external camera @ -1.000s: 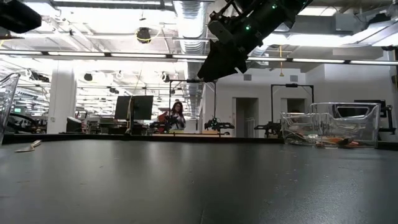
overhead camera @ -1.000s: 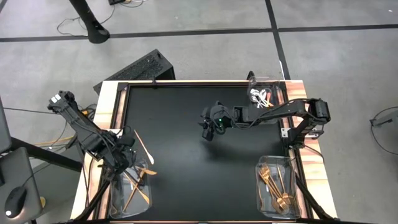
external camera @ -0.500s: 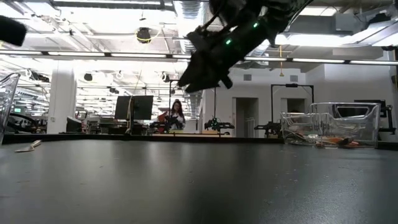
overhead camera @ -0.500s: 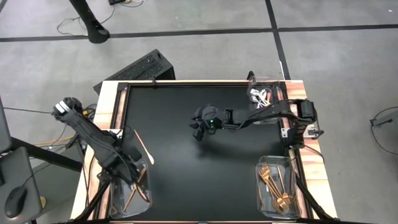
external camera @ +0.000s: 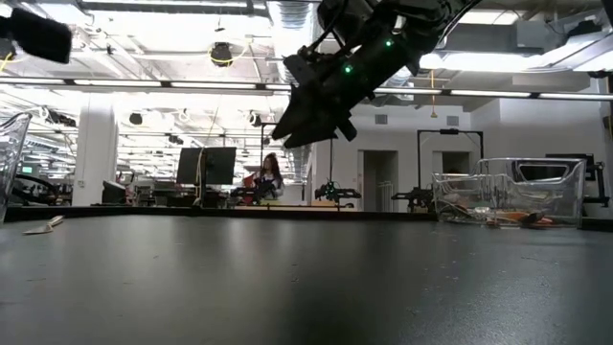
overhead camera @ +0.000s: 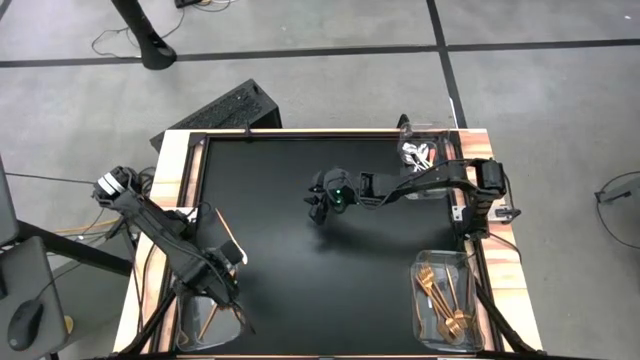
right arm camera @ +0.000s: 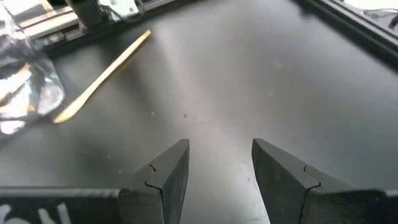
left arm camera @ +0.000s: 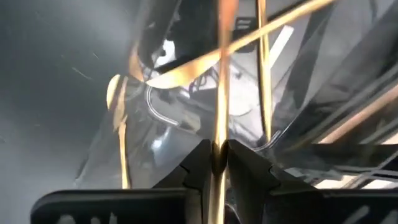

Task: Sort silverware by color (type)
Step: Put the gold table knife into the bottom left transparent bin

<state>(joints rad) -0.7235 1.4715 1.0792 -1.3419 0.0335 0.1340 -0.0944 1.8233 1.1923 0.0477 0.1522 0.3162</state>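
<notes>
Left gripper (overhead camera: 222,283) sits low in the lower left of the high view, over the clear bin (overhead camera: 190,335) at that corner. In the left wrist view its fingers (left arm camera: 196,167) stand nearly together with a gold piece (left arm camera: 219,112) pinched between them; the stem runs straight through the gap and on into the bin, where other gold pieces cross it. Narrow grip, thin stem.

Right gripper (overhead camera: 322,201) hangs above the bare middle of the black table (overhead camera: 300,270), centre of the high view. Its jaws stand wide and hold nothing; right wrist view shows only mat between them.

One gold spoon (right arm camera: 102,77) lies loose on the mat just beside the left bin, upper left in the right wrist view. More gold forks (overhead camera: 440,290) fill the bin at lower right. The red-handled pieces (overhead camera: 418,156) sit in the bin at upper right.

Risks, as I judge them:
- The pinched stem could slip or swivel, the hold being on a slim smooth shaft.
- Lifting may drag crossed neighbours along or catch the bin wall and tip the bin.
- If the piece drops across the rim, it could slide onto the mat.
- Right arm reaching toward the loose spoon would enter the left arm's space; a clash is possible.
</notes>
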